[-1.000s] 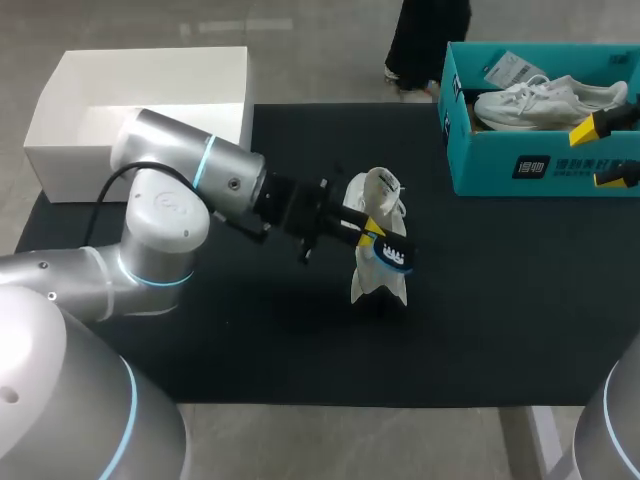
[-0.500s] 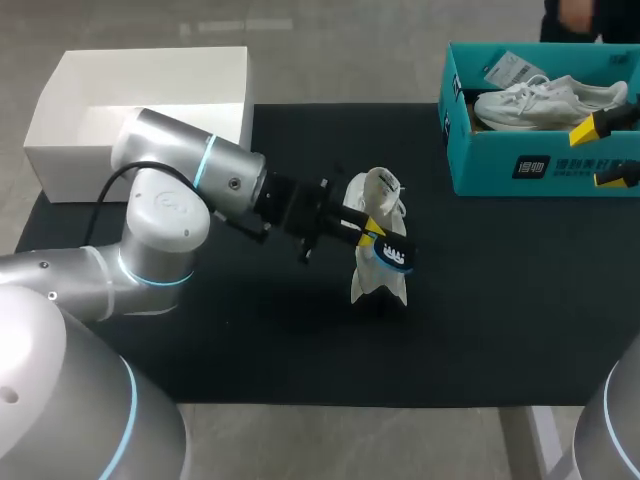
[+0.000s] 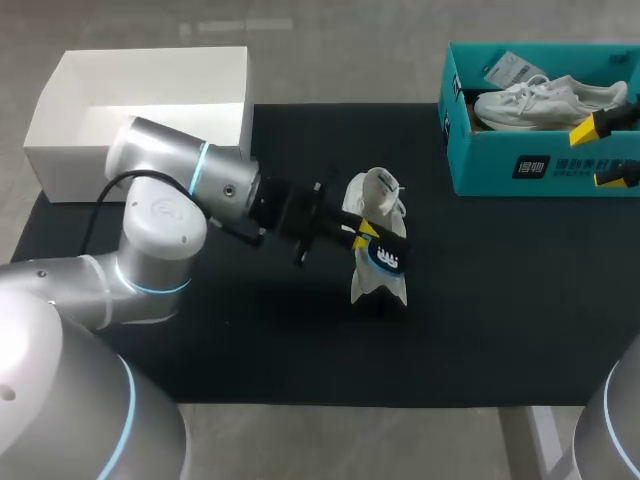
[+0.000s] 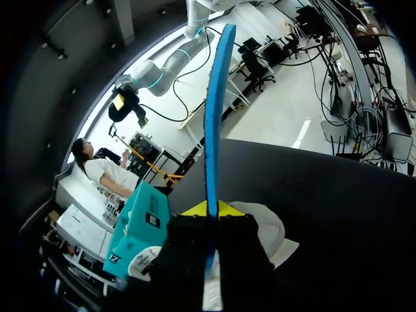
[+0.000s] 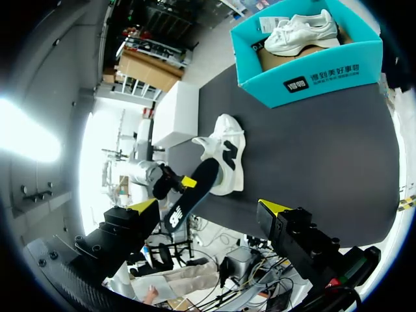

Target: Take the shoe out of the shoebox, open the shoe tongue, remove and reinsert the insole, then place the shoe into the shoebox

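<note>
White shoe (image 3: 376,198), dark side mark, on black mat (image 3: 500,300) at frame centre, insole (image 3: 390,256), dark face, blue edge, white print, pinched edgewise in closed left gripper (image 3: 366,232) just beside shoe, right gripper (image 3: 598,152) spread wide, empty, by teal shoebox (image 3: 540,166), upper right.

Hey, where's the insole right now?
Head view, middle of the black mat: the insole is pinched in the left gripper, beside the white shoe, left of the teal shoebox.
</note>
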`<state>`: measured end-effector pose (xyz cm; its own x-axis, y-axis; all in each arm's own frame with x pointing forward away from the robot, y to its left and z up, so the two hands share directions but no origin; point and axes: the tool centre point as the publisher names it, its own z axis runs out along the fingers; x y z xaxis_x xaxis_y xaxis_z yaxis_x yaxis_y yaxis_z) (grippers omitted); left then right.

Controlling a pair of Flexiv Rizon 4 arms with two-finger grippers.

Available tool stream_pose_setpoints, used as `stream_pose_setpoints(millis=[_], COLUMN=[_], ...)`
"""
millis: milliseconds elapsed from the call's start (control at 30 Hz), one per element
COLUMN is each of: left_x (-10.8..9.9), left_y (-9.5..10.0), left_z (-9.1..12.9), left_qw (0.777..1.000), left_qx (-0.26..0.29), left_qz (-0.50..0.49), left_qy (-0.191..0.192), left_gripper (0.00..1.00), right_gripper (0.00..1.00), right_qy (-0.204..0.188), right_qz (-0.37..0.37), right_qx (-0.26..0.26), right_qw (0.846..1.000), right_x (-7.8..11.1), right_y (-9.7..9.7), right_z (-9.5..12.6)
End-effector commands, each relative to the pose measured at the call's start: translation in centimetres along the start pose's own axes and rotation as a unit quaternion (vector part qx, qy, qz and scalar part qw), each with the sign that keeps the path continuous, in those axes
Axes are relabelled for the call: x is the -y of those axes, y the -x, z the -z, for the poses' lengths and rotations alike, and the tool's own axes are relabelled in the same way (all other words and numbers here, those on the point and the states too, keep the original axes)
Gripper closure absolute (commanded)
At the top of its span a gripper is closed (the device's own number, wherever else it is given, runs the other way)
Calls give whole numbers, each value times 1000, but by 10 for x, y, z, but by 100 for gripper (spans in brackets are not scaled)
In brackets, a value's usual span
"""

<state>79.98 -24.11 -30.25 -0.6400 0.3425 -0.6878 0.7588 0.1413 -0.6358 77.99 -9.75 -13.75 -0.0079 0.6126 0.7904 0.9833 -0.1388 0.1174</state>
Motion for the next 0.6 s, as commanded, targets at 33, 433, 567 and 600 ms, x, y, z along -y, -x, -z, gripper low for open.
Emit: stream_pose_setpoints(millis=[33,433,567,600], left_x=[-4,5,17,19], left_y=[-7,6,8,7], left_z=[-1,-8,-7,-8], left_qw=[1000,998,999,999], left_qx=[1,-19,-7,-5], left_qz=[6,49,46,45], left_qy=[-1,-33,-25,-22], left_gripper=[100,100,100,100], right_gripper=[0,0,0,0], right_qy=[0,0,0,0], right_qz=[-1,-1,-1,-1], right_qx=[1,1,1,1], right_qw=[1000,1000,1000,1000], right_x=[0,0,0,0], right_y=[0,0,0,0], right_z=[-1,-1,-1,-1])
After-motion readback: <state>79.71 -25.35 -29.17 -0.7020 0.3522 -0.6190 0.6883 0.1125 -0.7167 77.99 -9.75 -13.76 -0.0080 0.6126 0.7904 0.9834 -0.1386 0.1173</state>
